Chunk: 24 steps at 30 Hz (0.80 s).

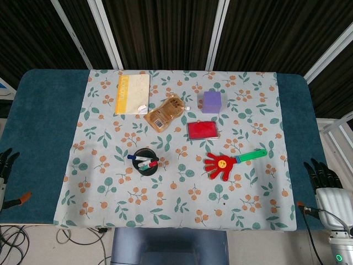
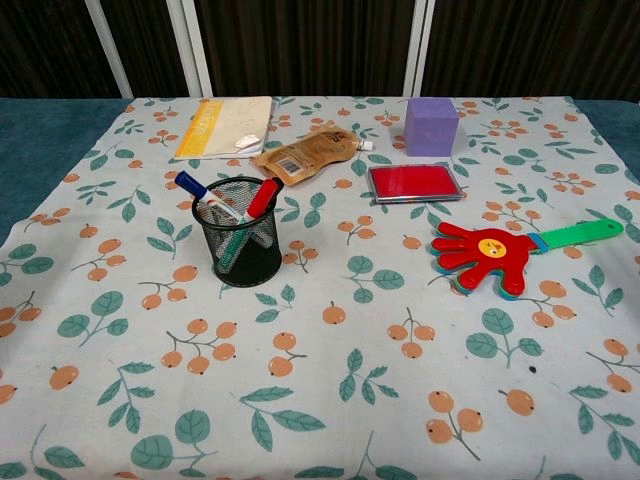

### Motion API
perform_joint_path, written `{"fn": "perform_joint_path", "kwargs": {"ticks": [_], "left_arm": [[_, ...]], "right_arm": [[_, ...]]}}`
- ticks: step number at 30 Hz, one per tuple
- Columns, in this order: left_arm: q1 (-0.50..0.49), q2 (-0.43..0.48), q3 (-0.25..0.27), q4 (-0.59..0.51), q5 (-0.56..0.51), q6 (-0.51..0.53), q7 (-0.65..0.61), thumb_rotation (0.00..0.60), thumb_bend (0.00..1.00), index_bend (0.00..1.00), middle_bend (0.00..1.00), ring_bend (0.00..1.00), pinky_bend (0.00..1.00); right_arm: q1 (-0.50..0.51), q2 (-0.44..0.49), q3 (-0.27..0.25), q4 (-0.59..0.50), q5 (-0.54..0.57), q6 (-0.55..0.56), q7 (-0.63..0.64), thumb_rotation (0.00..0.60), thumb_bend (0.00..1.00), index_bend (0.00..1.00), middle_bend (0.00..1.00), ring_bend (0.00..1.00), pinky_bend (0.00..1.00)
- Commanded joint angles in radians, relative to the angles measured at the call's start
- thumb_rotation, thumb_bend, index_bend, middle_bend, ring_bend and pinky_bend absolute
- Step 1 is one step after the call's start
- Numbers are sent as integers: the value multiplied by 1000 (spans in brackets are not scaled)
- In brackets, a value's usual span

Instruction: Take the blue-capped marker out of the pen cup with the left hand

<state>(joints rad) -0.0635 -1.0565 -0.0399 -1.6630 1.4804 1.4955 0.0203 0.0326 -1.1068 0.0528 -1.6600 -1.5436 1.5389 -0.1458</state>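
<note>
A black mesh pen cup [image 1: 146, 163] [image 2: 239, 244] stands on the floral cloth, left of centre. The blue-capped marker [image 1: 134, 158] [image 2: 192, 186] leans out of it toward the left, beside a red-capped marker [image 2: 263, 196] and a green one. My left hand [image 1: 5, 165] hangs at the table's far left edge in the head view, fingers apart, holding nothing, far from the cup. At the far right edge my right hand [image 1: 323, 175] also has its fingers spread and holds nothing. Neither hand shows in the chest view.
A red hand-shaped clapper with a green handle [image 1: 226, 162] [image 2: 500, 251] lies right of the cup. Behind are a red case [image 1: 202, 130] [image 2: 414, 183], a purple cube [image 1: 212, 101] [image 2: 431, 126], a brown pouch [image 1: 165, 112] [image 2: 305, 155] and a yellow notebook [image 1: 132, 93] [image 2: 222, 126].
</note>
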Motion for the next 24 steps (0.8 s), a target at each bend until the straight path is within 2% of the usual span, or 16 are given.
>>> {"fn": "perform_joint_path", "kwargs": {"ticks": [1, 24], "left_arm": [[0, 0, 0, 0, -1, 0, 0, 600, 49, 66, 0, 0, 0], [-6, -5, -7, 24, 0, -2, -20, 600, 61, 60, 0, 0, 0]], "right_arm": [[1, 0, 0, 0, 0, -1, 0, 600, 44, 0, 0, 0, 148], [-1, 0, 3, 2, 5, 3, 5, 600, 45, 0, 0, 0, 148]]}}
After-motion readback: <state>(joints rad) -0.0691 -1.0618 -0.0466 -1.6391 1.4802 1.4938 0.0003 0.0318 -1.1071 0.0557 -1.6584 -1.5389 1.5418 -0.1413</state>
